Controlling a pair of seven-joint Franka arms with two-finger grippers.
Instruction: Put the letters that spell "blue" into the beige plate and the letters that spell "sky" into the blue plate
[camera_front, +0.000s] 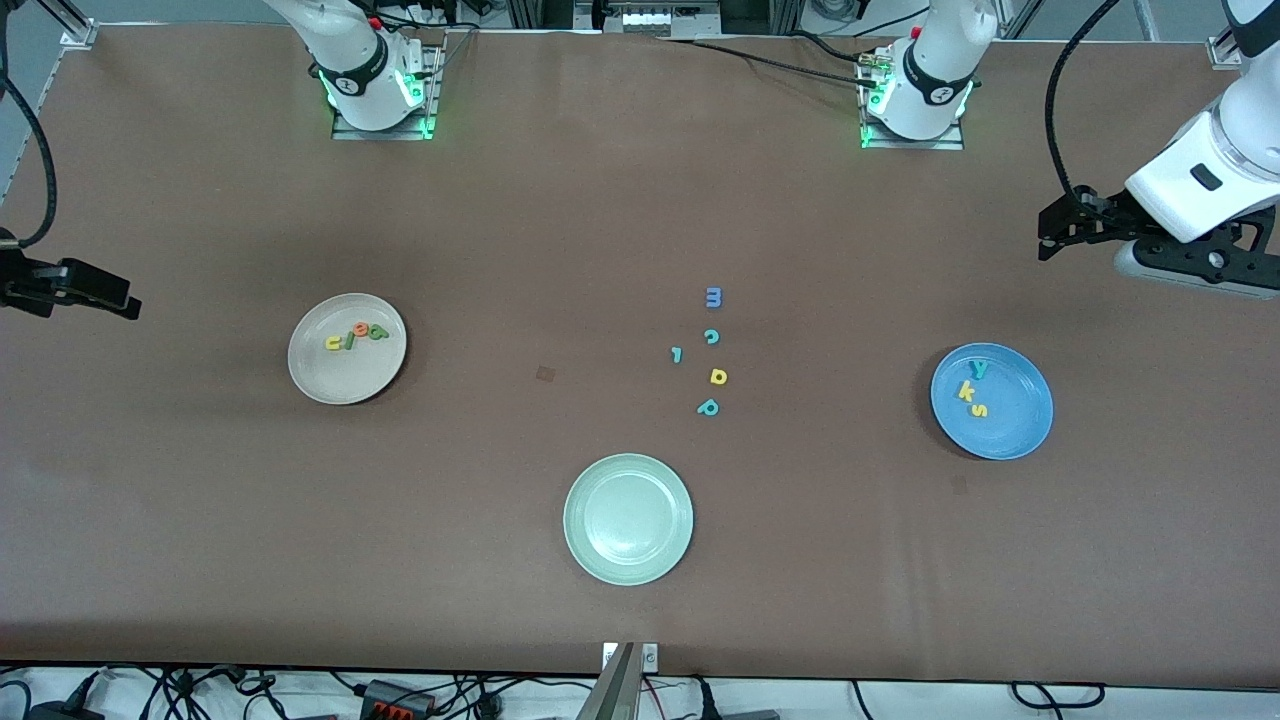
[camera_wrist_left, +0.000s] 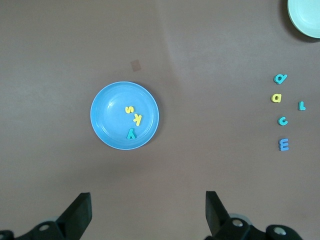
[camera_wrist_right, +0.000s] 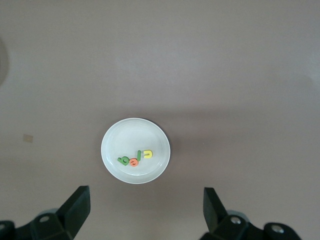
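So the beige plate sits toward the right arm's end of the table with the green b, thin green l, orange-red e and yellow u lying in it in a little row. The blue plate is toward the left arm's end, with the teal y, yellow k and yellow s in it. Between them there's a pale green plate, nearer the front camera, plus leftover letters loose on the table. The left gripper hangs up high near the blue plate with fingers spread wide, holding nothing. The right gripper is up high too, near the beige plate, fingers apart and holding nothing.
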